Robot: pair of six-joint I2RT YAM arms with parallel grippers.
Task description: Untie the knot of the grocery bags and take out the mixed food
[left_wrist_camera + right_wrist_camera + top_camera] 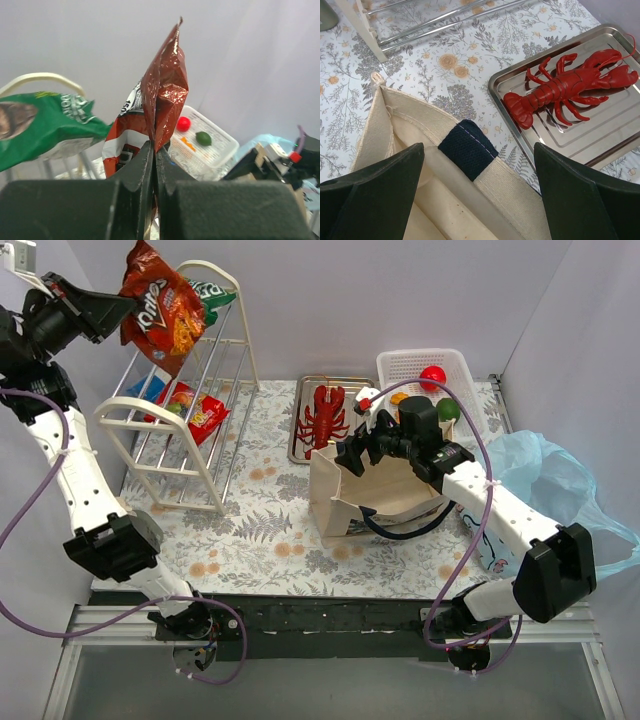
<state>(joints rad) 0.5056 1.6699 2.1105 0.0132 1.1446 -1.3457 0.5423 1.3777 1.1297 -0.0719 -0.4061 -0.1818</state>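
My left gripper [112,308] is shut on the edge of the orange-red Doritos bag [158,308] and holds it high over the white wire rack [190,455]. The wrist view shows the jaws [154,150] pinching the bag's crimped seam [162,95]. The green snack bag [212,292] lies on the rack's top, also in the left wrist view [45,125]. My right gripper [360,455] is open over the rim of the beige tote [375,495], straddling its navy handle patch [467,149]. The red lobster [325,415] lies on a metal tray [615,130]. The light-blue plastic bag [550,480] lies at the right.
A white slotted basket [400,365] at the back holds the red apple [432,377] and the green fruit [447,410]. Red snack packs [200,412] sit low in the rack. The tote's navy handles [405,525] hang at its front.
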